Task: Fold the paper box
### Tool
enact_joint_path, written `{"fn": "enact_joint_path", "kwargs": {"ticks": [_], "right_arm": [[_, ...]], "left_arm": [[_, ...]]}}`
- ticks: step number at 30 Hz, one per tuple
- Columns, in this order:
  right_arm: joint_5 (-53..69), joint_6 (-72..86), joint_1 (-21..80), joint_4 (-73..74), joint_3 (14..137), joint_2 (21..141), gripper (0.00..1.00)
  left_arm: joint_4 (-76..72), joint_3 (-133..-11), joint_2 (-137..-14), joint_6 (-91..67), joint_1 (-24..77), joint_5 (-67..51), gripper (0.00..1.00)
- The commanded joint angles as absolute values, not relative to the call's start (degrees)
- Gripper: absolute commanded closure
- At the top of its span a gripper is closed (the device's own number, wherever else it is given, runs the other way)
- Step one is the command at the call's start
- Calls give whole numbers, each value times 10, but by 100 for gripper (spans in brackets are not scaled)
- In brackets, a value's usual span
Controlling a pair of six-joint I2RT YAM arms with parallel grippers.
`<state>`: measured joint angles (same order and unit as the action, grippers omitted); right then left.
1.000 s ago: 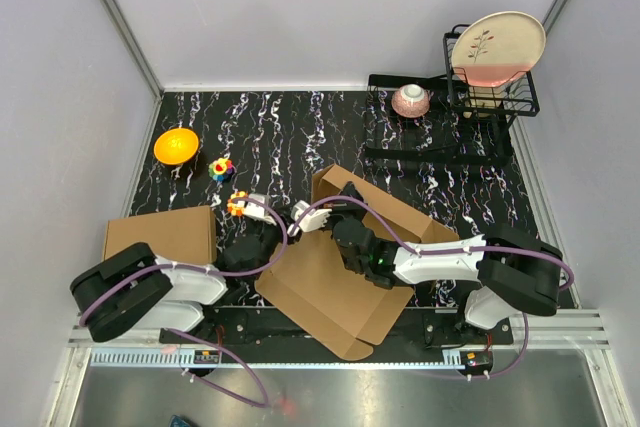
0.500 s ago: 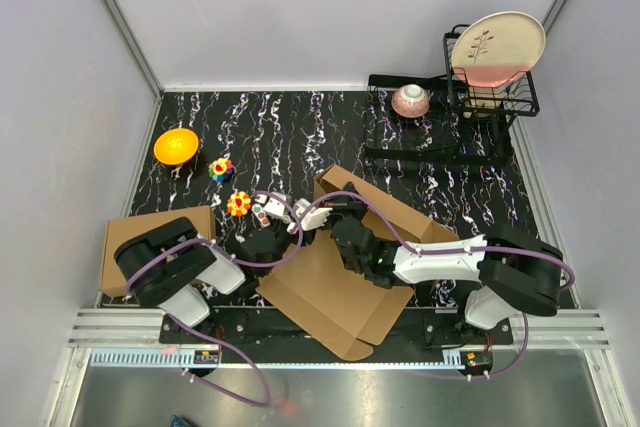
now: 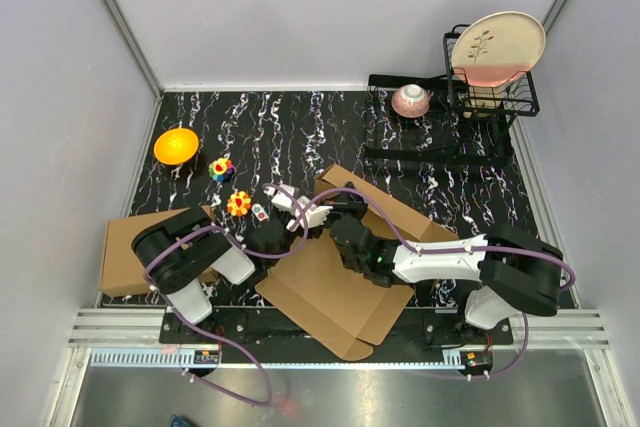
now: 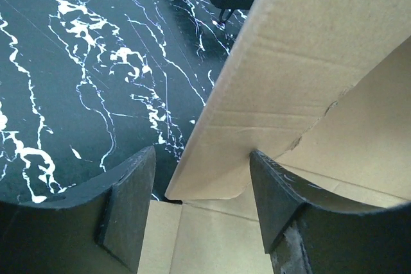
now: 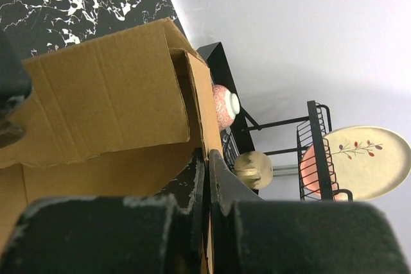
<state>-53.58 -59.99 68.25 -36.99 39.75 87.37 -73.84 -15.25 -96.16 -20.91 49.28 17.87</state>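
Note:
The paper box [image 3: 330, 292] lies open near the table's front, its flat brown base pointing toward me and its side walls raised at the back [image 3: 385, 209]. My left gripper [image 3: 293, 205] stands open at the box's left corner. In the left wrist view the rounded corner of a raised flap [image 4: 218, 174] sits between the spread fingers [image 4: 131, 206], touching the right one. My right gripper [image 3: 345, 211] is shut on the thin upright wall of the box [image 5: 128, 101], the cardboard edge pinched between its fingers [image 5: 192, 181].
A second plain brown carton [image 3: 130, 247] lies at the left, partly under my left arm. An orange bowl [image 3: 176, 144] and two small coloured toys [image 3: 221, 168] sit back left. A black rack [image 3: 490, 97] with a plate and a pink bowl [image 3: 411, 100] stands back right.
My left arm has swung rightward and its gripper has moved to the box's raised flap, its jaws spreading wider. The right gripper has kept its hold in place.

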Motion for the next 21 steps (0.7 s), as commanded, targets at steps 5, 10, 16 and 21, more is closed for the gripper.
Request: {"fn": "enact_joint_path", "kwargs": {"ticks": [5, 10, 16, 21], "right_arm": [[-508, -522, 692, -296, 388, 892, 100], [-505, -519, 693, -294, 390, 895, 100], [-502, -516, 692, -290, 391, 891, 100], [-500, -511, 692, -284, 392, 891, 100]], "left_arm": [[-955, -192, -967, -213, 445, 136, 35], [-955, -206, -966, -207, 432, 113, 35], [-954, -230, -980, -191, 429, 90, 35], [-954, -250, -999, -192, 428, 73, 39]]}}
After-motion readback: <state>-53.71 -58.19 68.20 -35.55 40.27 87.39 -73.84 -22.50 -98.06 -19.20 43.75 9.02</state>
